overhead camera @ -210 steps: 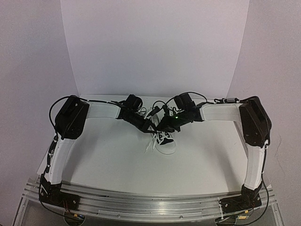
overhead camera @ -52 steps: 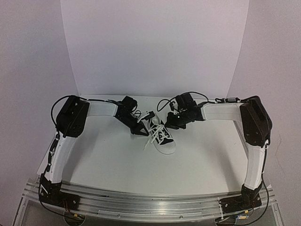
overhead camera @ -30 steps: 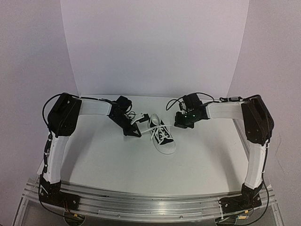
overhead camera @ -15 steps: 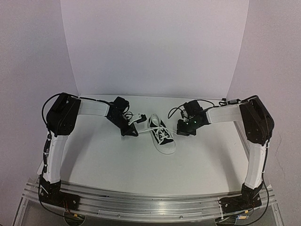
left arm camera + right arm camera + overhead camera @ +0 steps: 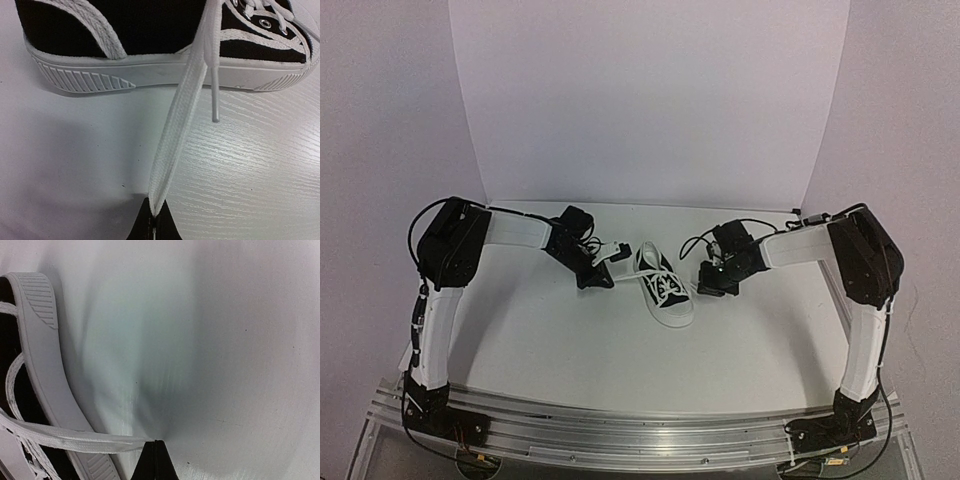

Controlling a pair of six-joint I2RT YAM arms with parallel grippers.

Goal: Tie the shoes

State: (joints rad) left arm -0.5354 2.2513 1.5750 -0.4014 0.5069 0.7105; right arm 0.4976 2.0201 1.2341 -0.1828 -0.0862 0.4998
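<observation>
Top external view: sneaker [image 5: 666, 291] sits upright on its sole mid-table, between the two claws, white toe cap toward the arm bases, heel toward the backdrop [image 5: 650, 100]. We see both arms reaching in low over the table [image 5: 560, 350], one on each side of the shoe. Left claw [image 5: 604, 272] is just beside the shoe's heel side, right claw [image 5: 708, 285] just beside the opposite flank, neither touching the canvas. Left wrist view: left lace [image 5: 175, 135] comes down from the eyelets, crosses the white sole and runs flat and straight to our fingertips, which are pinched together on its end, so the left claw is clamped on that lace. A second, thinner strand [image 5: 213, 95] hangs over the sole beside it, aglet pointing down; we can't tell whether the tip touches the table. Right wrist view: right lace [image 5: 75, 437] leaves the shoe, passes over the ribbed sole edge and runs to our fingertips, which are closed on it, so the right claw is clamped on that lace too. From above, the crossed lacing over the tongue shows white on black; whether a knot sits there is too small to tell.
</observation>
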